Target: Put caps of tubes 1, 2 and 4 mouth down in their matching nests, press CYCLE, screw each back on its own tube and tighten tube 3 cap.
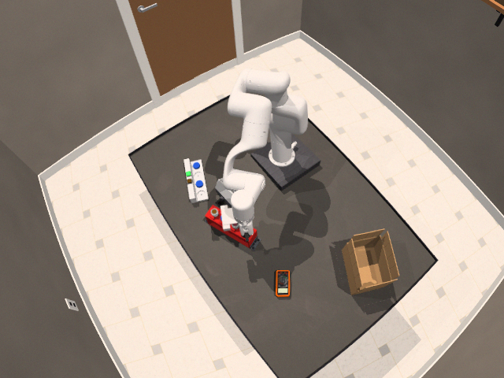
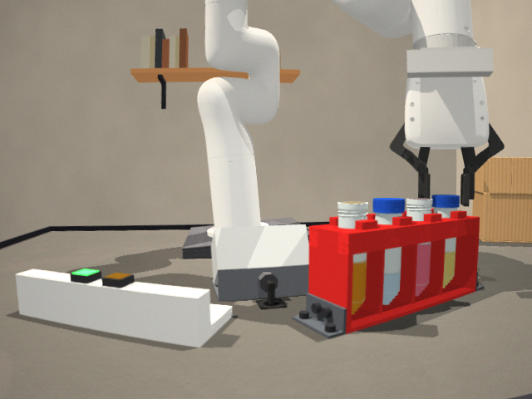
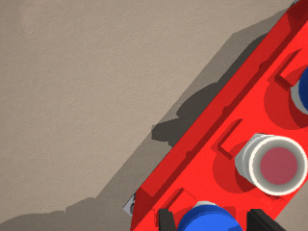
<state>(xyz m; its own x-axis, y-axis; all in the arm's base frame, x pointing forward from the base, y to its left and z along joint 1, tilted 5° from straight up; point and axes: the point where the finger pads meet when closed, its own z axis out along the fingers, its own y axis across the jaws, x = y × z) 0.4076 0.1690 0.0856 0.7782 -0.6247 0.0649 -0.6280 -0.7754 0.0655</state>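
Our gripper (image 2: 444,189) hangs directly above the blue cap (image 2: 445,200) on the far-right tube of the red rack (image 2: 388,274), its fingers apart on either side and holding nothing. The cap's vertical screw axis lines up with the wrist, so we judge the next grasp needs only a straight descent.

Glossy white arm (image 2: 232,141), black-fingered tool (image 2: 444,189)

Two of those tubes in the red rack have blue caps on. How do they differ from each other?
The capped tube second from the left in the outside view holds pale blue liquid; the capped tube at the right end holds yellow liquid. The open gripper hangs over the end tube, one finger on each side of its cap; nothing is near the other tube. Both stand upright in the red rack.
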